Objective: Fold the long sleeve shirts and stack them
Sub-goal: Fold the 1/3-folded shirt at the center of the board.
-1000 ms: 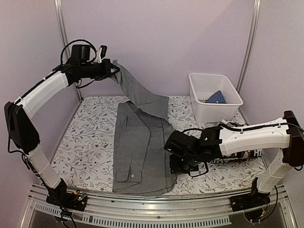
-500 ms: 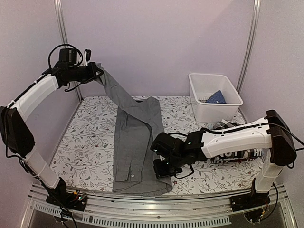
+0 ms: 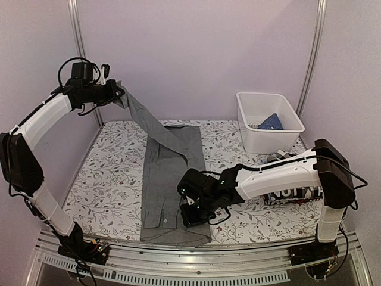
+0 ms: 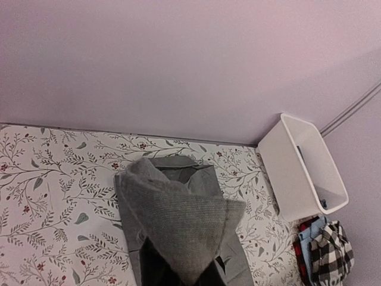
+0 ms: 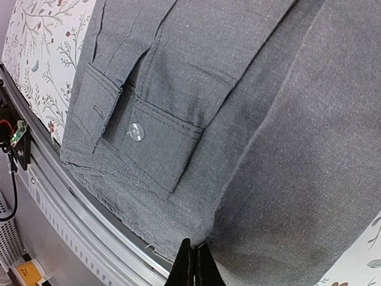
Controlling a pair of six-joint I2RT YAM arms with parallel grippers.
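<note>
Now we see the grey shirt [image 3: 162,190] lying long on the floral table [image 3: 107,179]. It is plain and finely woven, with a buttoned cuff near the hem. Our left gripper [image 3: 121,92] is clamped on one end, held high, so cloth slopes down from it. Our right gripper [image 3: 193,215] pinches the near hem (fingertips pressed together) — the folded body spreads away beyond it.

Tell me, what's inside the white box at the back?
A blue cloth lies inside the white box, down by its near wall. That wall hides the cloth's lower part and anything that might be underneath it. A bit of another cloth, dark and patterned, shows beside the blue one.
</note>
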